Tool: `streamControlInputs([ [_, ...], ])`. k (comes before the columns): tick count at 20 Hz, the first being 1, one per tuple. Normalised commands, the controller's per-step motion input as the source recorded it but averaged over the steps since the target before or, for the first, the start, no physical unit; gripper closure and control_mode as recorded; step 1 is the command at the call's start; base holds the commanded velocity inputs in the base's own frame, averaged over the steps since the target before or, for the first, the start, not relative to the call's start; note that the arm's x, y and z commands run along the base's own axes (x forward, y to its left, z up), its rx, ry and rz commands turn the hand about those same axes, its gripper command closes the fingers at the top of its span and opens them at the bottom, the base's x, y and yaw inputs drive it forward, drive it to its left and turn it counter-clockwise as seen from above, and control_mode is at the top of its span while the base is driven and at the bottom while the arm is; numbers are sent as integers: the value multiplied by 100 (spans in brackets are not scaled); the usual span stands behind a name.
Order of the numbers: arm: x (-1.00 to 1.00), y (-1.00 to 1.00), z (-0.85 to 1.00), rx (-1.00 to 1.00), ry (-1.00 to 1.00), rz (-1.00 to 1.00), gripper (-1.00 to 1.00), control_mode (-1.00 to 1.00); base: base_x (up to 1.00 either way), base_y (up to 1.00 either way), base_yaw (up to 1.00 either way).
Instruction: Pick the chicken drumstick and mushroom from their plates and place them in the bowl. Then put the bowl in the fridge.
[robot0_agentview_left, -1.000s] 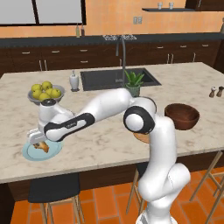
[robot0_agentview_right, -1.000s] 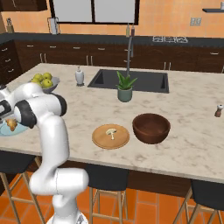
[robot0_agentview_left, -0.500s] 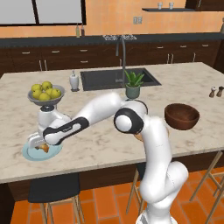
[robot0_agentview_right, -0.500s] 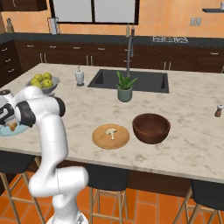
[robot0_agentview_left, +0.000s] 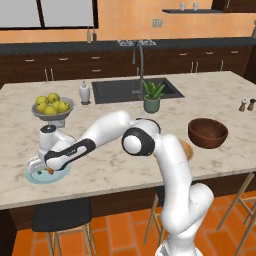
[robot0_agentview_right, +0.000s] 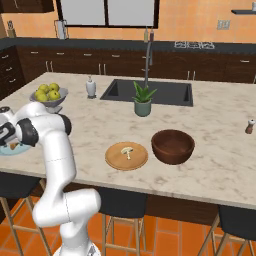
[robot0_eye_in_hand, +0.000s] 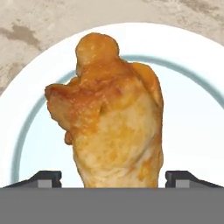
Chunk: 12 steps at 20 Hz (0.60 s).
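The golden-brown chicken drumstick lies on the light blue plate at the island's near left corner. My gripper is open and low over it, and the two fingertips stand wide apart on either side of the meat without touching it. From the base the gripper sits down on the blue plate, with a bit of the drumstick showing. The mushroom rests on the tan plate. Right of that stands the dark brown bowl. The fridge is out of view.
A grey footed bowl of yellow-green fruit stands just behind the blue plate. A soap bottle, the sink with its tap, and a potted plant sit further back. Shakers are at the far right.
The hand has sunk a little lower onto the blue plate, closing in around the drumstick. Plates, bowl and mushroom have not moved.
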Motion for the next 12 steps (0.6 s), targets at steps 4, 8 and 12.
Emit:
streamControlInputs([
  [4,3,0,0,0,0,0,100,-100,0,0,0],
  [8,-4,-31,41,0,0,0,100,-100,0,0,0],
  [12,-13,-69,61,1,-1,-1,100,-100,0,0,0],
])
